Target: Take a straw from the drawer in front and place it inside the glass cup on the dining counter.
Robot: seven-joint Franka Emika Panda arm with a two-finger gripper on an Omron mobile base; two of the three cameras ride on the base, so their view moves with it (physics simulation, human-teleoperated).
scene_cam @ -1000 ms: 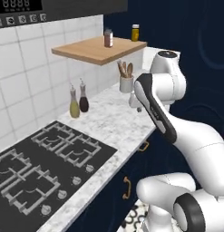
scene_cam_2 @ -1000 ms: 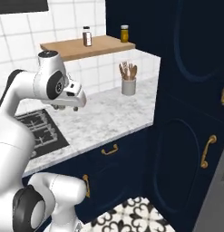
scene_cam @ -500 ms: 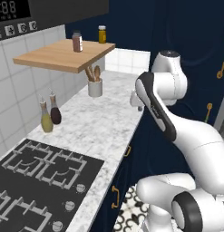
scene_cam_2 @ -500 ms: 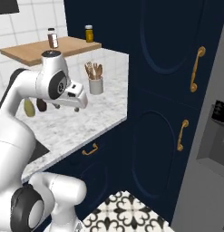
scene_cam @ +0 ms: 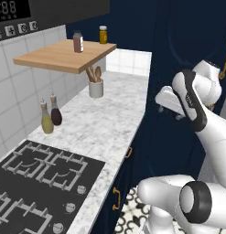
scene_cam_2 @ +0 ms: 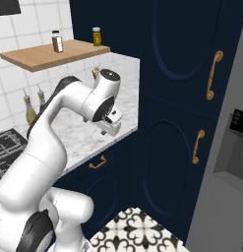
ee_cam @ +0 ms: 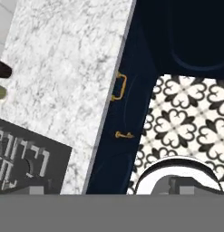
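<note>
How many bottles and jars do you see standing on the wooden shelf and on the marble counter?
4. A dark jar and a yellow jar stand on the wooden shelf. A yellow bottle and a dark bottle stand together on the marble counter beside the stove. The arm may hide others.

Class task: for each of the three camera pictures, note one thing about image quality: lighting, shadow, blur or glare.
Left base view: even, flat light, with no visible shadow on the tiles beneath the wooden shelf. Right base view: the navy cabinet doors are dark, yet the brass handles stay crisp. Hand view: the marble counter looks slightly soft, with no glare.
</note>
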